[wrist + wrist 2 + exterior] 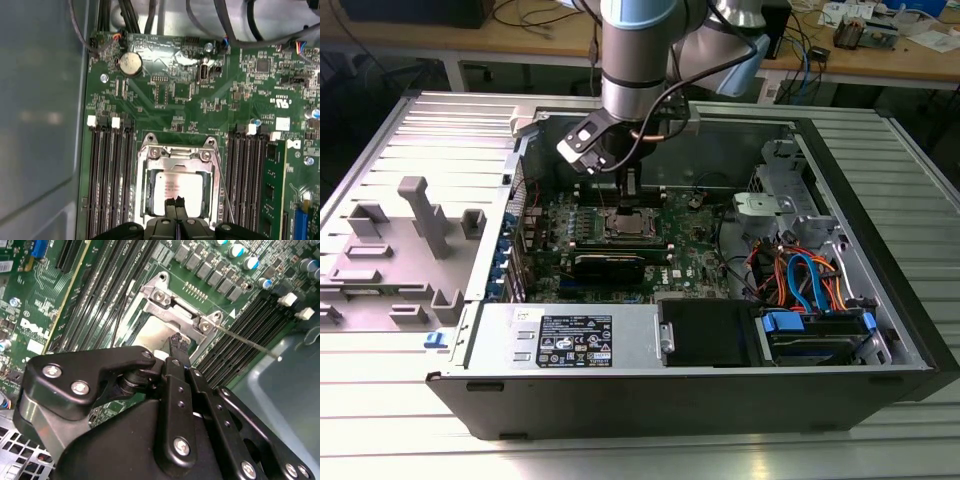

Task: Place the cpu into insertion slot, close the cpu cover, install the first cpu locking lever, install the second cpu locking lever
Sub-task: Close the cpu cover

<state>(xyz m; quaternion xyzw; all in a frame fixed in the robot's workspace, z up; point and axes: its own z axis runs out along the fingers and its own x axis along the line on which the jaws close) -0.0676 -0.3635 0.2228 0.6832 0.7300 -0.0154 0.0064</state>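
The insertion slot (pixel 627 225) sits mid-board on the green motherboard inside the open computer case. In the first wrist view the silvery cpu (pixel 177 187) lies in the socket, showing through the window of the cpu cover (pixel 177 154), which lies flat around it. My gripper (pixel 175 201) is shut, its black tips together just over the cpu's edge, with nothing seen between them. In the second wrist view the gripper (pixel 177 339) points at the cpu (pixel 150 335) below the cpu cover (pixel 175 310). A thin wire locking lever (pixel 224 192) (pixel 247 341) sticks out beside the socket over the memory slots.
Long black memory slots (pixel 107 180) flank the socket on both sides. A coin battery (pixel 130 62) sits farther up the board. The case holds a black drive box (pixel 705 330), bundled coloured cables (pixel 800 275) and a grey side wall (pixel 40 115). Grey fixtures (pixel 420 215) stand outside.
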